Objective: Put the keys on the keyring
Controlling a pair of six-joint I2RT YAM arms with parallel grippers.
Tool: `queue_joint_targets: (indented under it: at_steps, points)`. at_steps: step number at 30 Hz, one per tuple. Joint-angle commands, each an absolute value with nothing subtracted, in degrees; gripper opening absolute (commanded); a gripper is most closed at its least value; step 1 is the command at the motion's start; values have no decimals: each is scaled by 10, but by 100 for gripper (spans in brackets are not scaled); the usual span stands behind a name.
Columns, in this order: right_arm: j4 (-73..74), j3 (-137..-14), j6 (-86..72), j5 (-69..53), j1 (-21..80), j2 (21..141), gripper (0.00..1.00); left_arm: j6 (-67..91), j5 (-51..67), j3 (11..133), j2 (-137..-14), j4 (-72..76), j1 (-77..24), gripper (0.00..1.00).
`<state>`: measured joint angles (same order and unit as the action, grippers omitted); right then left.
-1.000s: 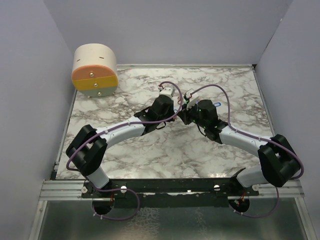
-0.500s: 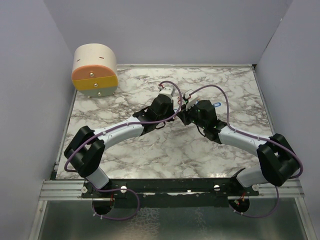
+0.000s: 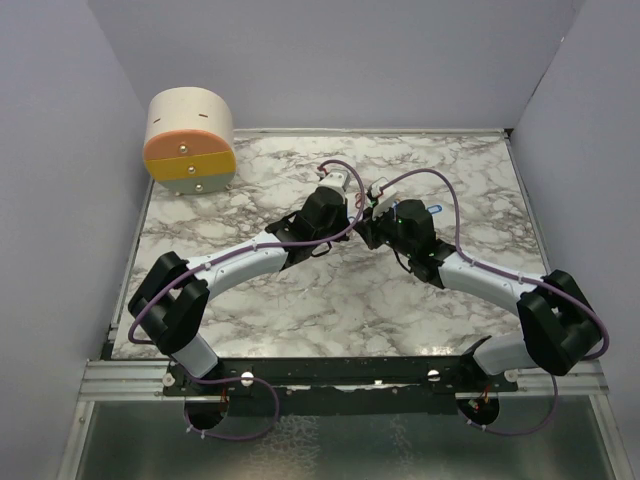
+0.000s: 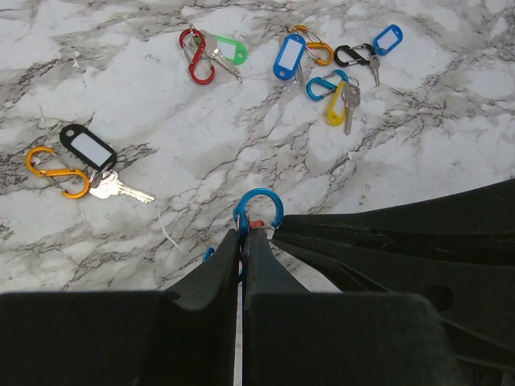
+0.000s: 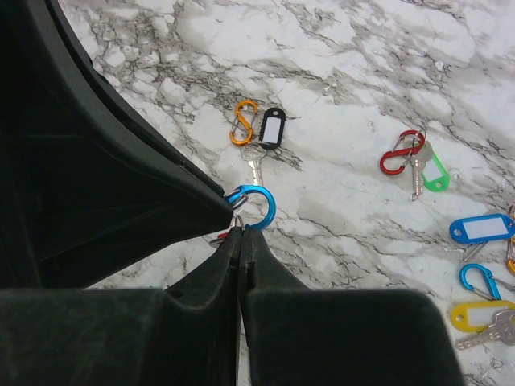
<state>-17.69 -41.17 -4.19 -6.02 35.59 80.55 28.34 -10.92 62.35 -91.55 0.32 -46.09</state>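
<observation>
My left gripper (image 4: 243, 234) is shut on a blue carabiner keyring (image 4: 258, 211), held well above the marble. From the right, my right gripper (image 5: 241, 233) meets it, shut on a small metal ring (image 5: 239, 220) with a bit of red key tag (image 5: 219, 238) beside it. That ring touches the blue carabiner (image 5: 257, 202) at its opening. The red piece (image 4: 256, 224) also peeks out in the left wrist view. The right gripper's fingers (image 4: 378, 237) fill the right of that view. The left gripper's body (image 5: 105, 177) blocks the left of the right wrist view.
Loose sets lie on the marble: an orange carabiner with a black tag and key (image 4: 84, 165), a red carabiner with a green tag (image 4: 211, 55), a blue tag (image 4: 288, 58), a black carabiner (image 4: 354, 55), and a yellow tag (image 4: 335, 108). A round drawer box (image 3: 190, 142) stands at the back left.
The right wrist has shifted very slightly. Both grippers stay shut where they meet.
</observation>
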Motion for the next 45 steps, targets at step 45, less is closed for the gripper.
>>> queue_joint_targets:
  at_steps: [45]
  points:
    - [-210, -409, -25, -30, 365, 793, 1, 268, -82, 621, -879, -18, -441, 0]
